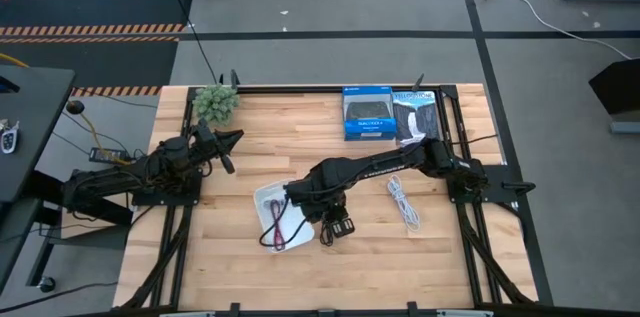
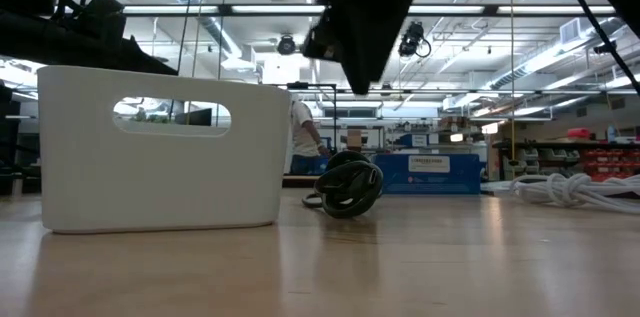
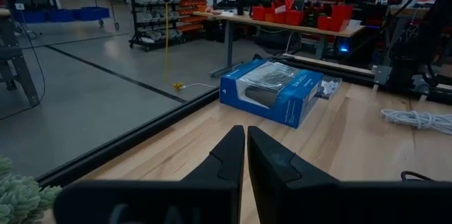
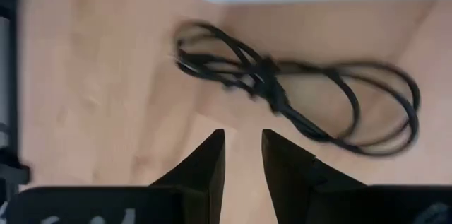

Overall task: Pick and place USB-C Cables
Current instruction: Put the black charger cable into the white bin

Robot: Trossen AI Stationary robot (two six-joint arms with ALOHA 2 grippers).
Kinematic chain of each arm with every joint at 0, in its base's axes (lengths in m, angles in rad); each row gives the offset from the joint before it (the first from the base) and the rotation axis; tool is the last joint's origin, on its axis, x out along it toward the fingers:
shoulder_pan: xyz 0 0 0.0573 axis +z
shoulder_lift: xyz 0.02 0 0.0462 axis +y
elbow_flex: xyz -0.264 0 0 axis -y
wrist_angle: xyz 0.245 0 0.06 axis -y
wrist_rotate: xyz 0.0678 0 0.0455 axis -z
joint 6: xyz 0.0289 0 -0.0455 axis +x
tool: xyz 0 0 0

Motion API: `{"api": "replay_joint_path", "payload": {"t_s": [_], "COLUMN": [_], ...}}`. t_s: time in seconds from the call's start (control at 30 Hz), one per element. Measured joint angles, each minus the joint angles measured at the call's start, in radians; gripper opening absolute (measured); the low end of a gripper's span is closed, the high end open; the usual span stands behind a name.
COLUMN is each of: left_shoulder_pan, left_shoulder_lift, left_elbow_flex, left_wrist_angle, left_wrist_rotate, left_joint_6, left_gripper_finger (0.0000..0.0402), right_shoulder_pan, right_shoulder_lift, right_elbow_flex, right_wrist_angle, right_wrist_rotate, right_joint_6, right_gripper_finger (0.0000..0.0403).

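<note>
One black cable (image 4: 296,93) lies loose at 12 o'clock of the right tool (image 4: 242,155), fingers narrowly spread; a shallow pinch could snag one loop.

A wooden table (image 1: 300,277) carries a white tray (image 1: 268,197) near its middle, and in the low view this stands as a white tub with a slotted handle. At the far edge lie a blue retail box and a flat printed package side by side, with a small green plant (image 1: 215,102) at the far left corner. In the room beyond, a person (image 2: 302,137) stands among the workbenches.
</note>
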Motion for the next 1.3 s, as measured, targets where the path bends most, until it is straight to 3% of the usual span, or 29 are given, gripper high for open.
{"api": "replay_joint_path", "payload": {"t_s": [0.57,0.77,1.0,1.3], "left_shoulder_pan": [0.0,0.0,0.0,0.0], "left_shoulder_lift": [0.0,0.0,0.0,0.0], "left_elbow_flex": [0.0,0.0,0.0,0.0], "left_wrist_angle": [0.0,0.0,0.0,0.0], "left_wrist_rotate": [0.0,0.0,0.0,0.0], "left_joint_6": [0.0,0.0,0.0,0.0], "left_gripper_finger": [0.0025,0.0025,0.0025,0.0025], "right_shoulder_pan": [0.076,0.103,0.103,0.081], "right_shoulder_lift": [-0.124,-0.289,-0.454,-0.497], "right_elbow_flex": [-0.033,-0.257,-0.608,-0.799], "right_wrist_angle": [0.295,0.465,0.759,0.889], "right_wrist_rotate": [0.04,0.043,0.074,0.096], "right_joint_6": [-0.09,-0.091,0.058,0.204], "right_gripper_finger": [0.0101,0.0096,0.0094,0.0111]}}
